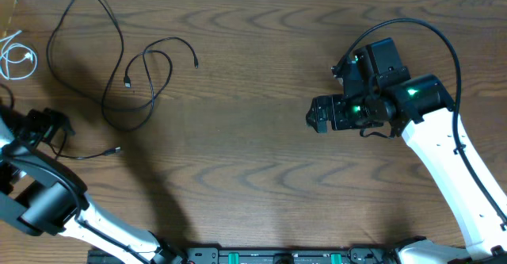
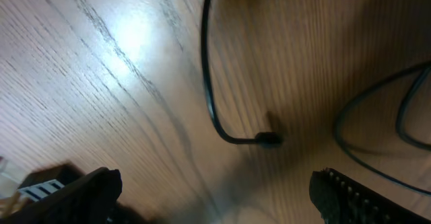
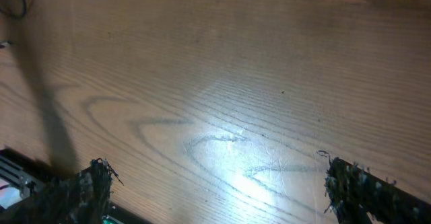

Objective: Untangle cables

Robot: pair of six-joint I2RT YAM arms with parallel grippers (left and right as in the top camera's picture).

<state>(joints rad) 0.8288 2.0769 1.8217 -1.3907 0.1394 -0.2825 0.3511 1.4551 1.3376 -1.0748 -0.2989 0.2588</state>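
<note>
- Sprawling at the far left of the bench, one black cable lies in loose loops, another apart from it by the left gripper.
- Both the right gripper and the left gripper gape wide, empty.
- Coiled apart at the left edge lies the white cable.

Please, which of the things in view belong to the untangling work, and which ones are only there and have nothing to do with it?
Belong to the job:
- black cable in loose loops
- black plug end lying apart from the loops
- white cable, coiled

Only there:
- thick black lead fixed to the right arm
- wooden table
</note>
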